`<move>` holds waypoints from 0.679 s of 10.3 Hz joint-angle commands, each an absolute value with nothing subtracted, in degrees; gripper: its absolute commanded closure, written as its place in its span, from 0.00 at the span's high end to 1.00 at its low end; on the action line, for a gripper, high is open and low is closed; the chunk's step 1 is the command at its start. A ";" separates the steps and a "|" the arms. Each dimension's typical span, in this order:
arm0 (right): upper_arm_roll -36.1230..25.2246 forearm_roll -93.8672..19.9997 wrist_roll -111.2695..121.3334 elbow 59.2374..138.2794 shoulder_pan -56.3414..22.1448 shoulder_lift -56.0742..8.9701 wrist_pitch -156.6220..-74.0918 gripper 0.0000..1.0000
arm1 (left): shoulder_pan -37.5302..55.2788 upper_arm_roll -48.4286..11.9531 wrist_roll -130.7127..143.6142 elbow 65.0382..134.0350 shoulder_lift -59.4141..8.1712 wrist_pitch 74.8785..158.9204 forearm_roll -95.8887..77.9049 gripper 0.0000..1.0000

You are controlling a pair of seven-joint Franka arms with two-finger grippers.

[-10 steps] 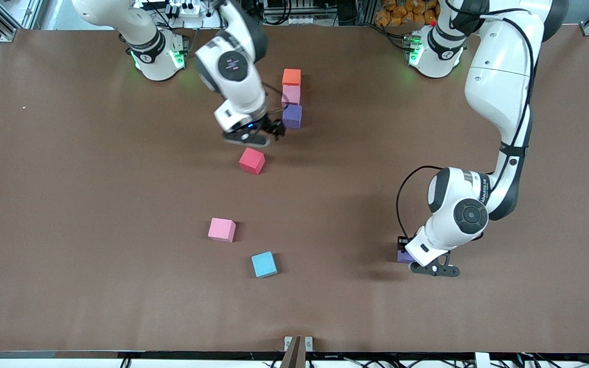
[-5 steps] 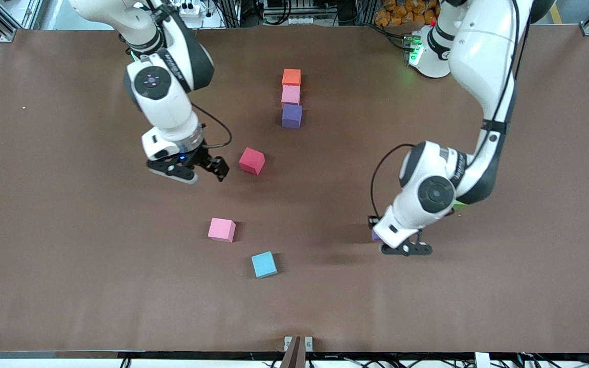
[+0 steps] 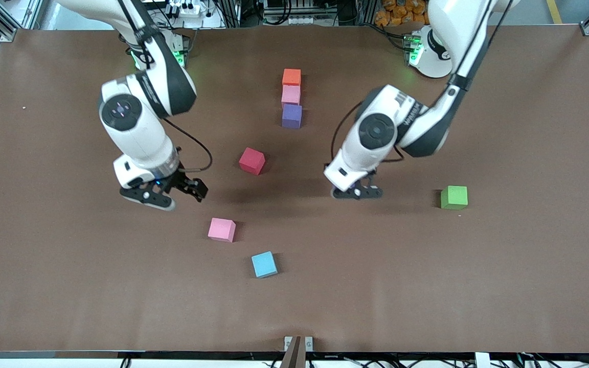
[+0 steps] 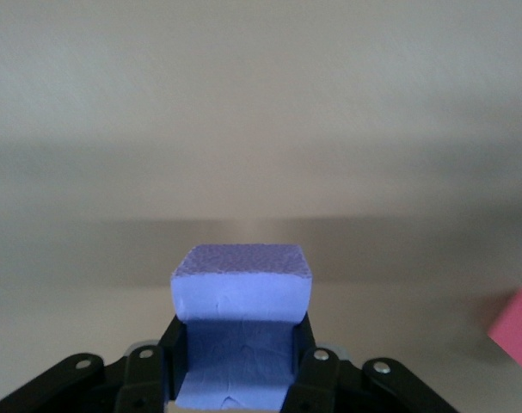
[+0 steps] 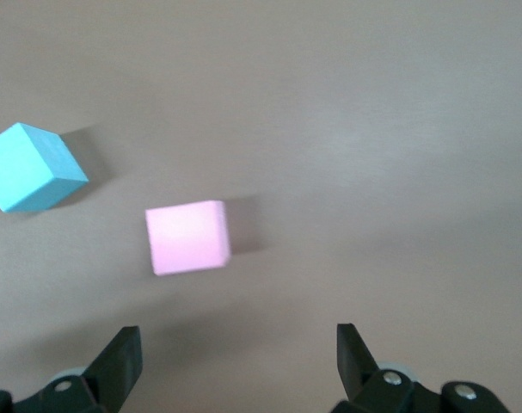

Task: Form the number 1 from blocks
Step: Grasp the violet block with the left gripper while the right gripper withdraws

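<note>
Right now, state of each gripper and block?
Left gripper: shut on purple block, in the air.
Right gripper: open, empty, over bare table.
Orange block, pink block, second purple block: touching in a column.
Red block, loose pink block: lying apart.

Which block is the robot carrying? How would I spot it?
Find the left arm, which comes from the base with the green light near the orange snack bags. Its left gripper hangs above the table between the red block and the green cube, shut on a purple block. It is the only block off the table.
</note>
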State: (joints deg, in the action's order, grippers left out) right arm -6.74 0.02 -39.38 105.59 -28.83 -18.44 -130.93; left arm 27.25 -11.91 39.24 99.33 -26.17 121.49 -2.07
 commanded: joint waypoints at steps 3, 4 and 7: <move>-6.50 -5.01 -39.02 100.36 -29.70 -26.98 -136.58 1.00 | 36.98 -13.10 51.65 101.60 -27.24 125.93 -2.72 0.00; -6.50 -5.79 -39.28 102.11 -29.71 -26.37 -137.02 1.00 | 38.39 -13.10 52.55 101.60 -28.29 126.90 -2.72 0.00; -6.42 -6.50 -39.37 110.36 -31.90 -23.65 -137.64 1.00 | 41.03 -13.18 54.83 101.86 -32.07 132.17 -3.25 0.00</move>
State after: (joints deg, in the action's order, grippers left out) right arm -6.38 -5.59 -39.36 104.55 -30.34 -26.90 -137.07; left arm 39.77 -13.60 53.37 101.66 -30.60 129.63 -2.07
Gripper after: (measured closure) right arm 0.000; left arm 0.502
